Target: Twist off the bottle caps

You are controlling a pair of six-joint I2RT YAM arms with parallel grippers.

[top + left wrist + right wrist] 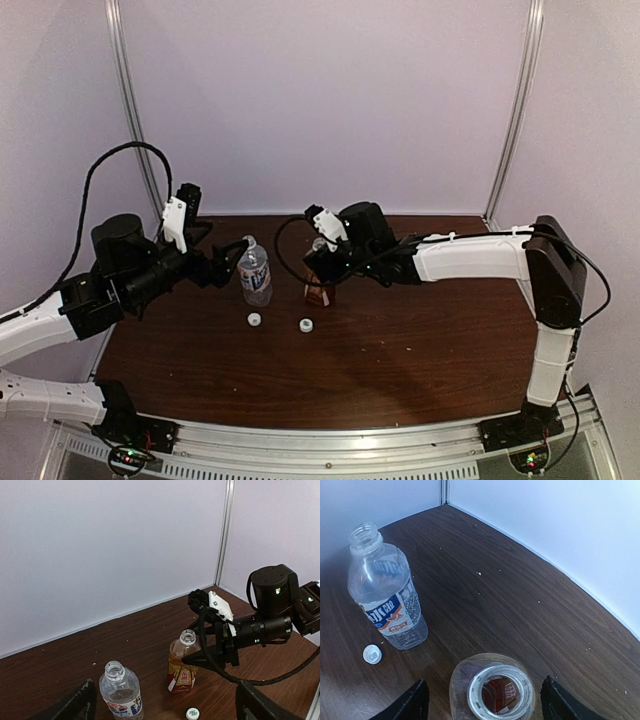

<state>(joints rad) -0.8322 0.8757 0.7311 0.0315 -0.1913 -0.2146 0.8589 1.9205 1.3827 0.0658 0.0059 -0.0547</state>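
Two uncapped bottles stand upright on the brown table (pixel 400 350): a clear bottle (pixel 255 272) (pixel 120 690) (pixel 385 590) with a white-blue label and an amber bottle (pixel 320 294) (pixel 182 672) (pixel 470 680) with a red-yellow label. Both white caps (pixel 254 320) (pixel 306 324) lie loose on the table just in front of them; each wrist view shows one cap (pixel 192 713) (pixel 372 654). My right gripper (pixel 322 268) (pixel 482 696) is open, its fingers either side of the amber bottle's open neck and apart from it. My left gripper (pixel 228 262) (pixel 164 700) is open beside the clear bottle, holding nothing.
White walls close the table at the back and both sides, with metal posts (pixel 515 110) in the corners. The right arm (pixel 265 620) and its cable reach in from the right, close above the amber bottle.
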